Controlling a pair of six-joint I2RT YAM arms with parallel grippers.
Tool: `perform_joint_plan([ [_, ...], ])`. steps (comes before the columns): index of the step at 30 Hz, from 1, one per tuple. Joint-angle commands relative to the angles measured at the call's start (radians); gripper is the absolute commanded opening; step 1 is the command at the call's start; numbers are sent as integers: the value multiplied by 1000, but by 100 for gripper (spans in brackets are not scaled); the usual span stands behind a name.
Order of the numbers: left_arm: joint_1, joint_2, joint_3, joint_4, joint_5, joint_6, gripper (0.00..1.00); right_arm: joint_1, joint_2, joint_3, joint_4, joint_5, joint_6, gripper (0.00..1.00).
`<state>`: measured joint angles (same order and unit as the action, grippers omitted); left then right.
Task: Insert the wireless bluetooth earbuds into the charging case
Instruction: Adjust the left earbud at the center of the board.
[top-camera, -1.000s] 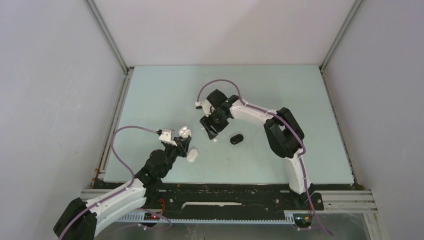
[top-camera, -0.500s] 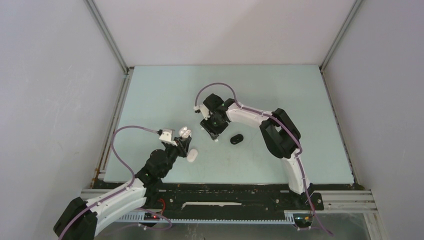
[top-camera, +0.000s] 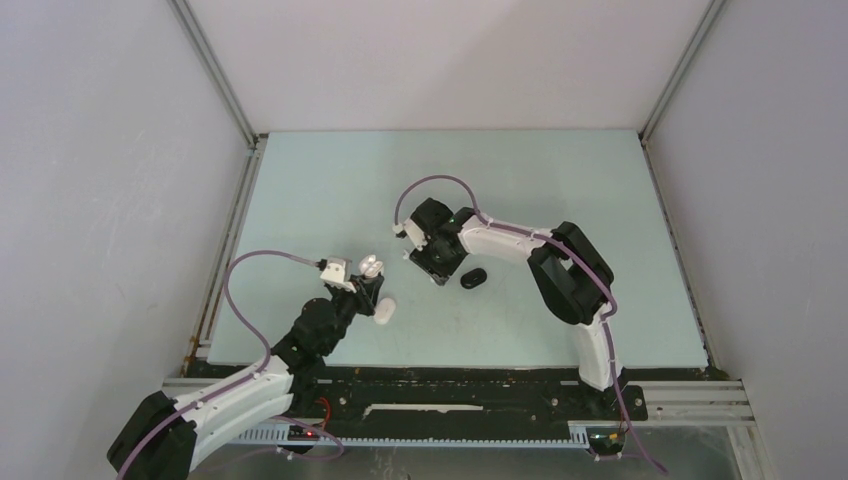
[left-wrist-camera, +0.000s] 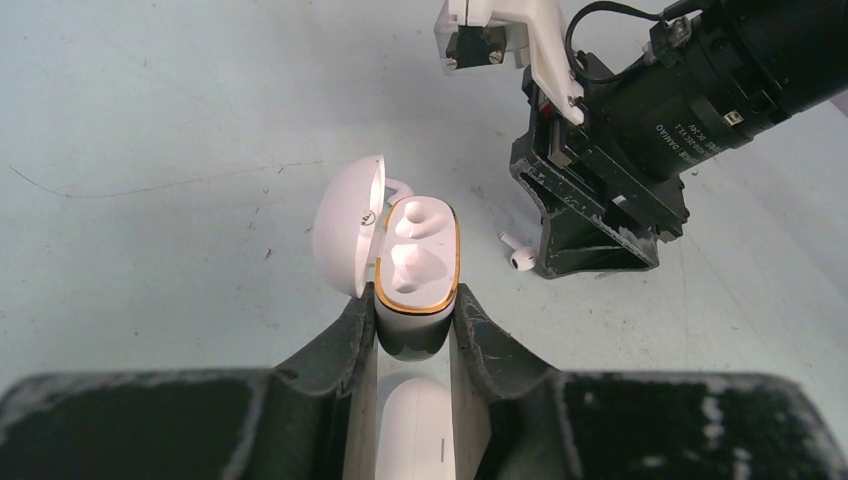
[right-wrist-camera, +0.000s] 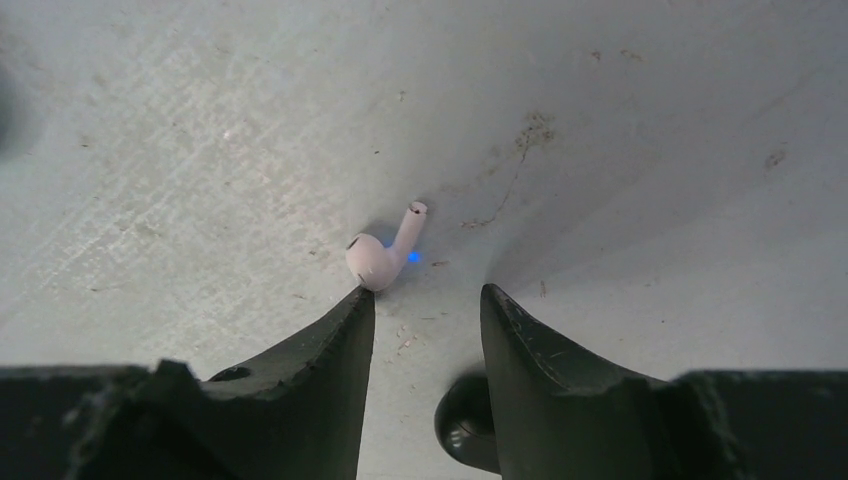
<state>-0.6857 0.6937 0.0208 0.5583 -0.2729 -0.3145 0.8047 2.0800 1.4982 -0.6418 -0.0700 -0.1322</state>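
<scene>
While our left hand (left-wrist-camera: 413, 330) clamps the open charging case (left-wrist-camera: 417, 265), our half-open, empty right hand (right-wrist-camera: 425, 300) hangs beside the white earbud (right-wrist-camera: 375, 258); next, we centre and pinch it.

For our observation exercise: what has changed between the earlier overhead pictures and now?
The right gripper drew nearer the robot's side, jaws narrowing, up to the white earbud; nothing gripped yet. The left gripper holding the open white case, and the black case, stayed put.
</scene>
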Motion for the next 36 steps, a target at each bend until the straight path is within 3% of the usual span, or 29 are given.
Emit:
perform_joint_plan([
  [1, 9, 1, 31, 35, 12, -12, 0, -19, -52, -13, -2, 44, -9, 45],
  [8, 9, 14, 36, 38, 14, -15, 0, -58, -103, -11, -2, 25, 6, 44],
  [11, 9, 24, 39, 40, 18, -16, 0, -76, -123, -11, 0, -85, 33, 43],
  [14, 9, 33, 42, 42, 19, -18, 0, -53, -130, -14, 14, -121, 41, 50],
  [26, 9, 23, 37, 39, 11, -18, 0, -8, 41, 140, -16, -103, 74, 54],
  [36, 9, 20, 40, 38, 23, -20, 0, 24, 57, 105, -4, 54, 41, 50],
])
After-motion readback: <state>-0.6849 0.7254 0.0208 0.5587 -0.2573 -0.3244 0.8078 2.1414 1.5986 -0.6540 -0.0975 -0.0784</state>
